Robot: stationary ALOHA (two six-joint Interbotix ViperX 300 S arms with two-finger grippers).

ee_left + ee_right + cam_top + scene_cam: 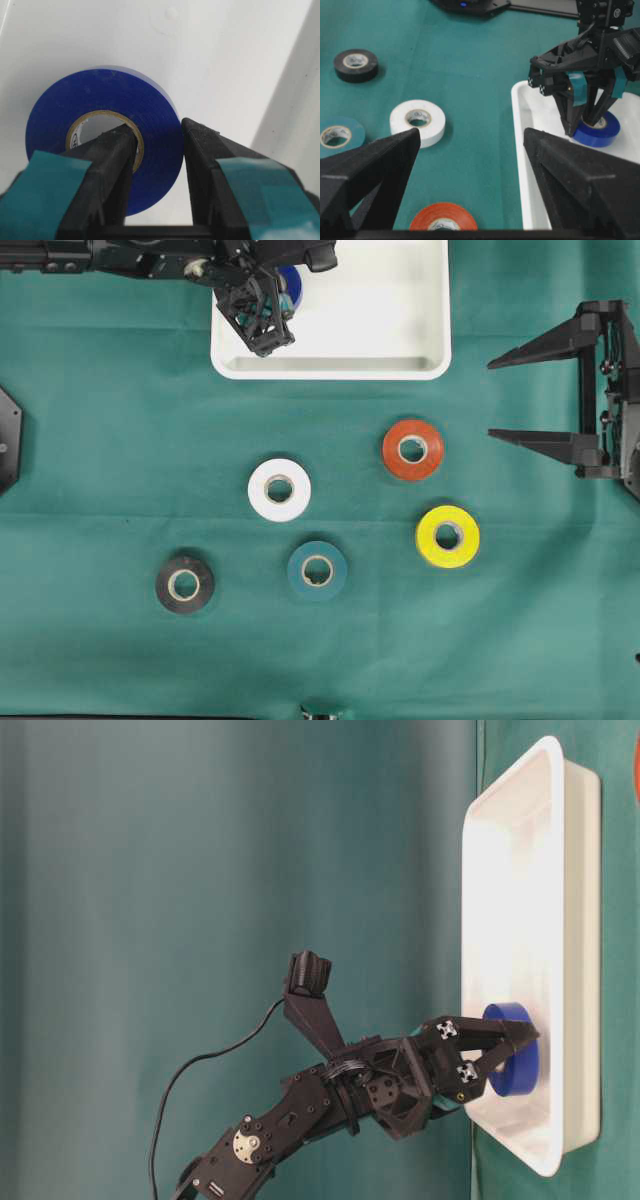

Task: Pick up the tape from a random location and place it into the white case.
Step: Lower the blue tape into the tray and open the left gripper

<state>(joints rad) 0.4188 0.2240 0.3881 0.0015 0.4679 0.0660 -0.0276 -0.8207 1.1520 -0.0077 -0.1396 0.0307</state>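
Left arm: reaches in from the upper left of the overhead view, gripper [270, 315] tilted down into the white case [400, 365].
Left gripper: straddles one wall of the blue tape roll [107, 135], one finger [107, 165] in the core, the other against the outside; a thin gap shows on the outer side, so whether it grips or has let go I cannot tell.
Right arm: off to the right side, clear of the case, gripper [492, 398] level with jaws spread wide and holding nothing.
Blue tape roll: lies flat on the case floor near a corner; glossy blue, tan cardboard core.
White case: shallow, rounded corners, raised rim, on the green counter [120, 490].
Loose rolls on counter: white [279, 489], orange [413, 449], yellow [447, 536], teal [317, 570], black [184, 584], all flat and apart.
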